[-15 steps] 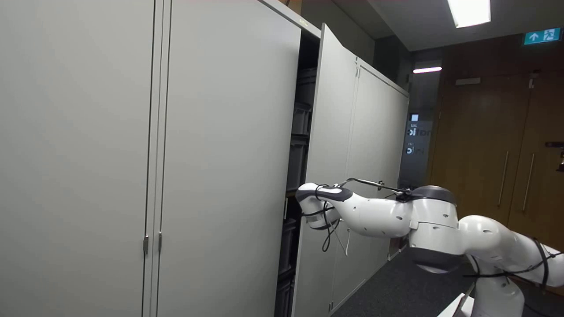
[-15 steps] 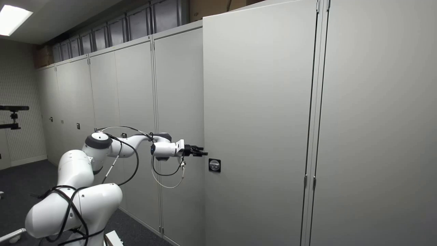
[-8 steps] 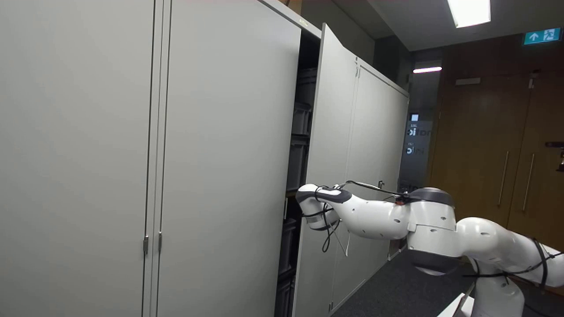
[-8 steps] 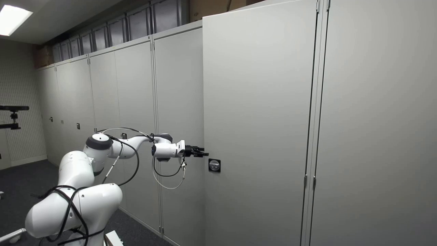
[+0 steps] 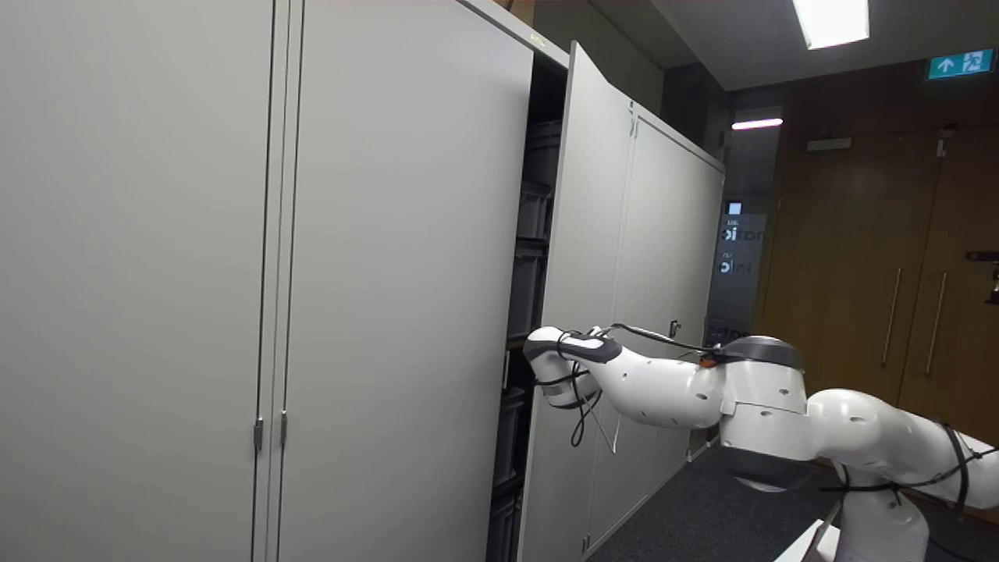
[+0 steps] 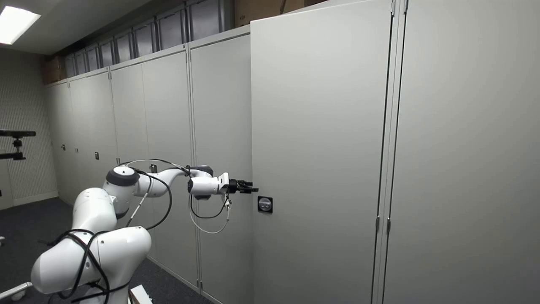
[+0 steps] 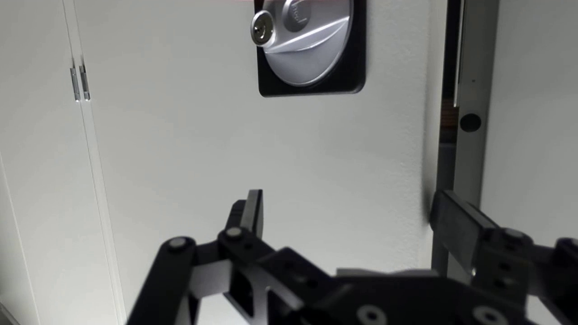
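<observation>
My gripper (image 7: 347, 205) stands open in the wrist view, with nothing held. Beyond its fingers spreads a grey cabinet door (image 7: 203, 149) that is ajar, seen also in both exterior views (image 5: 589, 203) (image 6: 320, 126). A round silver lock (image 7: 307, 63) on a black plate sits higher on this door. The right finger's pad (image 7: 460, 223) is at the door's free edge, over the dark gap (image 7: 447, 158); whether it touches cannot be told. The left finger (image 7: 255, 212) is in front of the door face. In an exterior view the gripper (image 6: 254, 187) points at the door above the lock (image 6: 265, 204); elsewhere the wrist hides it.
Dark grey bins (image 5: 525, 293) show through the gap inside the cabinet. The neighbouring door (image 5: 406, 273) is closed. More bins (image 6: 171, 31) stand on top of the cabinets. A cable loop (image 6: 213, 232) hangs under the wrist. A white box (image 6: 141, 294) lies by the base.
The gripper has edged a little toward the ajar door, and the arm's elbow has sunk slightly. The door itself looks unmoved, and the jaws show no visible change.
</observation>
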### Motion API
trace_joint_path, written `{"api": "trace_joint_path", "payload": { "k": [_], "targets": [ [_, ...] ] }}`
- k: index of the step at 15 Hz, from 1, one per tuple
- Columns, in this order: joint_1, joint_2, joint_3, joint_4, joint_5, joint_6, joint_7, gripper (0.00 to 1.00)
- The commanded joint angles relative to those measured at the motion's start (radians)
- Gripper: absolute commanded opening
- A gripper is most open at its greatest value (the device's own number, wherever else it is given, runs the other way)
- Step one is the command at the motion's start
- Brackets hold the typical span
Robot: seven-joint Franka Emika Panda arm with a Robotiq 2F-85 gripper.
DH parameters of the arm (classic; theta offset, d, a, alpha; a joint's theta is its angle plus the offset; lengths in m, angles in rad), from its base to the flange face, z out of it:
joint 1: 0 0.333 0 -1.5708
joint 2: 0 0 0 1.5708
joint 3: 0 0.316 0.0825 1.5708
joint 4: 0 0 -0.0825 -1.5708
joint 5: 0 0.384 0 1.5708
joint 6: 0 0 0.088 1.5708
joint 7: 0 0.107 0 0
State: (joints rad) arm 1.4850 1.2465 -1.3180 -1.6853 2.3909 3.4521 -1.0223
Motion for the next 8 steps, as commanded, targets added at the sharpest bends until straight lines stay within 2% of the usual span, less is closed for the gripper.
{"api": "trace_joint_path", "payload": {
  "k": [1,8],
  "targets": [
    [-0.022,0.036,-0.038,0.032,0.050,0.006,-0.057,1.00],
    [-0.036,0.054,-0.045,0.049,0.058,0.006,-0.049,1.00]
  ]
}}
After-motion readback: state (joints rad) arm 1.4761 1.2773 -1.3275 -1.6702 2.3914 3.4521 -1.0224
